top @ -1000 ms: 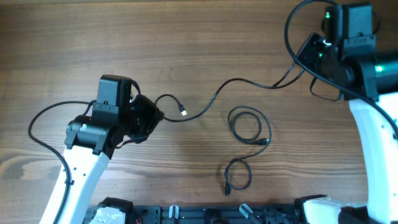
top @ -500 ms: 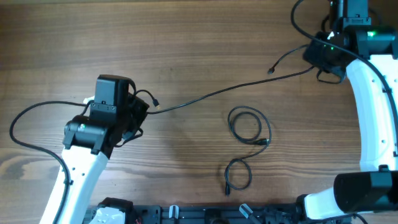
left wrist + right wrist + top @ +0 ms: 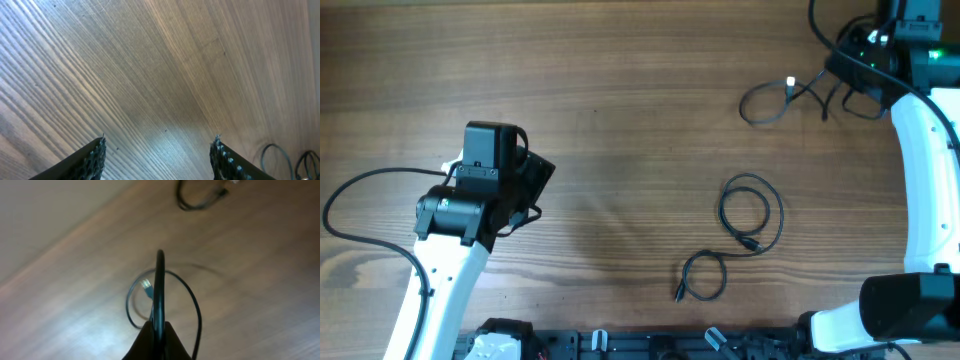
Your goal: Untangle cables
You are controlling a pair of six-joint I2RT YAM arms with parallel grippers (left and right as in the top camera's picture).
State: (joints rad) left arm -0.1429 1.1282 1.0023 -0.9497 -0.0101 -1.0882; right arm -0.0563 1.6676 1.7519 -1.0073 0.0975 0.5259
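Observation:
Three thin black cables lie apart on the wooden table. One cable (image 3: pixel 765 101) curls in a loop at the upper right, its plug end (image 3: pixel 790 83) lit. My right gripper (image 3: pixel 848 82) is shut on this cable (image 3: pixel 159 280), which rises straight out of the gripper (image 3: pixel 159 328) in the right wrist view above its own loop and plug (image 3: pixel 146 284). A second cable (image 3: pixel 752 213) forms a ring at centre right. The third cable (image 3: pixel 703 275) loops near the front edge. My left gripper (image 3: pixel 540 184) stands open over bare wood, far to the left; nothing lies between its fingers (image 3: pixel 95 157).
Thicker black arm cables trail from the left arm (image 3: pixel 360 190) and round the right arm (image 3: pixel 830 30). A black rail (image 3: pixel 650 345) runs along the table's front edge. In the left wrist view, cable loops (image 3: pixel 275 160) show at the lower right corner.
My left gripper has opened and let go of the cable end. The right gripper pulled that cable to the upper right, where it has curled up. The ring cable shifted slightly right.

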